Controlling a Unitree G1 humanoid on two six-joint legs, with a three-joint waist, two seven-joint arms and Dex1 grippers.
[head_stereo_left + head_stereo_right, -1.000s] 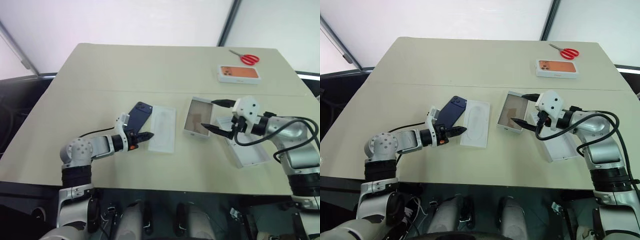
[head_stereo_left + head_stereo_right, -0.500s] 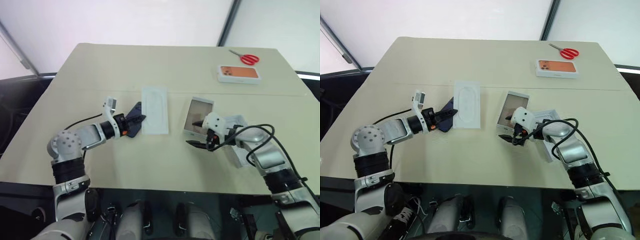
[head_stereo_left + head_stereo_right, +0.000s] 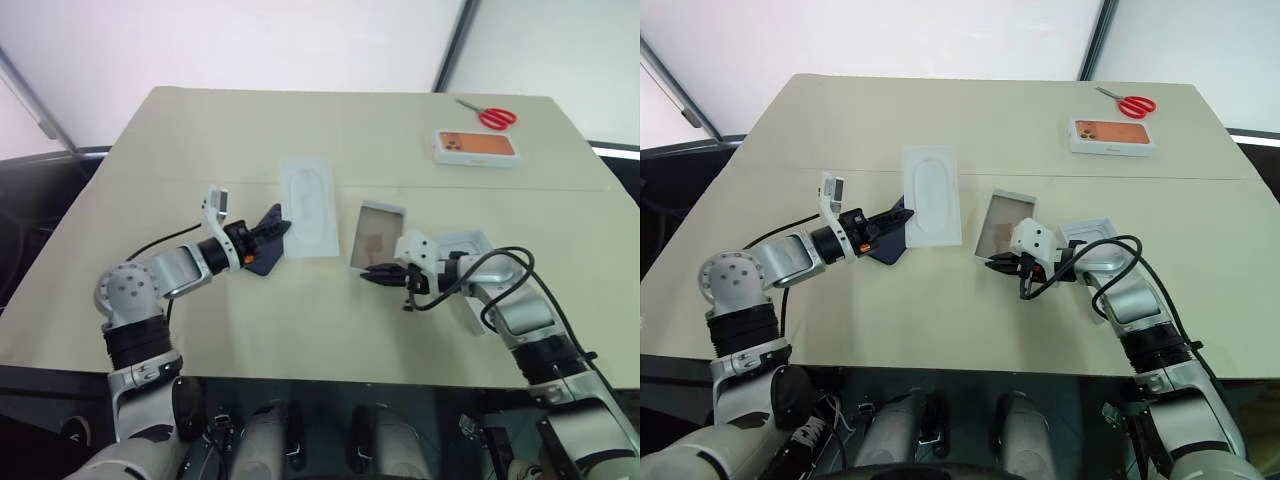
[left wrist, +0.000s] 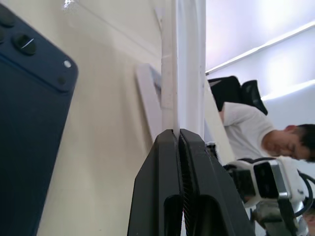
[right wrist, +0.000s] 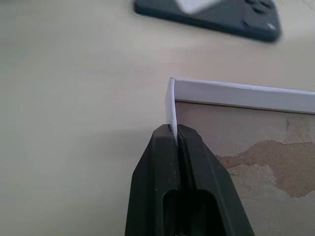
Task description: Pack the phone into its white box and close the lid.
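Note:
My left gripper (image 3: 276, 227) is shut on the edge of a thin white moulded tray insert (image 3: 310, 195), holding it tilted up off the table. Just under that gripper lies the dark navy phone (image 3: 261, 263), back up, camera block showing in the left wrist view (image 4: 24, 123). The white box (image 3: 378, 235) with its brownish floor sits right of centre. My right gripper (image 3: 372, 273) is shut on the near wall of the white box (image 5: 170, 105). The lid (image 3: 468, 242) lies behind my right arm, partly hidden.
A white box with an orange phone picture (image 3: 477, 146) and red-handled scissors (image 3: 491, 117) lie at the far right of the beige table (image 3: 300, 320). A person sits beyond the table in the left wrist view (image 4: 266, 142).
The left gripper has lifted the tray insert up and away, leaving the phone on the table. The right gripper came down to the box's near wall and shut on it; the box shifted left.

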